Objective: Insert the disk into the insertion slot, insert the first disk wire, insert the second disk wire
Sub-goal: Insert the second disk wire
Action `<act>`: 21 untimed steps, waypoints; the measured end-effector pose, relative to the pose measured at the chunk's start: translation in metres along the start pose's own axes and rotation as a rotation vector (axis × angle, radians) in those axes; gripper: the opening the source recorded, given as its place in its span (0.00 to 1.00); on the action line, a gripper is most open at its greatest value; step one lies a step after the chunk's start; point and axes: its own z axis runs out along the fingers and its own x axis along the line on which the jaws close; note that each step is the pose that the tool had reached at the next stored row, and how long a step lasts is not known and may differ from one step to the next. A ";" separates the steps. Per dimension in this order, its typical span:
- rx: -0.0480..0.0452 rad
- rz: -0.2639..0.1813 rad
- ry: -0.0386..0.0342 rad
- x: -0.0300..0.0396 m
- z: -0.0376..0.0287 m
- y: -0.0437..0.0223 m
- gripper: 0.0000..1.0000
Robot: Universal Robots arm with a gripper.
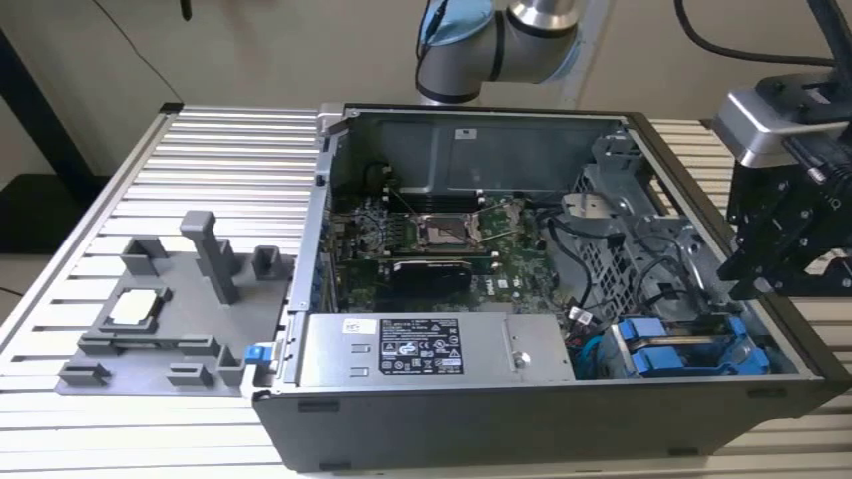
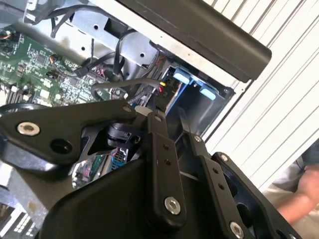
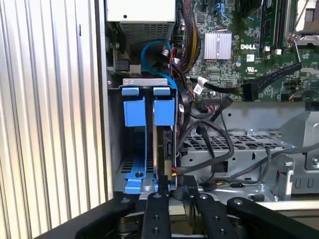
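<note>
Disk [image 3: 163,142] was seated in the insertion slot [image 3: 144,81] directly ahead of the gripper [image 3: 177,191]; neither disk wire could be confirmed plugged, and the gripper was part open.

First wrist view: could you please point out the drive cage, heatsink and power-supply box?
drive cage [image 3: 144,81], first wrist view, top rim.
heatsink [image 3: 218,46], first wrist view, fins.
power-supply box [image 3: 145,30], first wrist view, vented face.

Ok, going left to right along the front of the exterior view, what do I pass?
Grey moulded fixture on the slatted table → labelled grey power-supply box → blue drive carriers → the arm's black gripper.
</note>
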 end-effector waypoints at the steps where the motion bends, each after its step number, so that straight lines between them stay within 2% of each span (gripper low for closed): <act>1: 0.0000 0.000 0.0002 0.0000 0.0000 0.0000 0.27; 3: 0.0000 0.001 -0.0002 0.0000 -0.0001 0.0000 0.27; 4: 0.0000 0.002 -0.0077 0.0000 -0.0001 0.0000 0.27; 9: -0.0010 0.014 -0.0978 0.0000 -0.0001 0.0006 0.27; 10: -0.0012 0.016 -0.1137 0.0000 -0.0002 0.0007 0.27; 11: -0.0014 0.018 -0.1255 0.0000 -0.0003 0.0007 0.27; 12: -0.0023 0.019 -0.1322 -0.0001 -0.0010 0.0007 0.27; 13: -0.0054 0.019 -0.1340 -0.0001 -0.0020 0.0006 0.27; 18: -0.0234 0.021 -0.1342 -0.0014 -0.0055 0.0023 0.27; 19: -0.0247 0.022 -0.1333 -0.0026 -0.0057 0.0033 0.27; 21: -0.0251 0.021 -0.1262 -0.0086 -0.0055 0.0048 0.27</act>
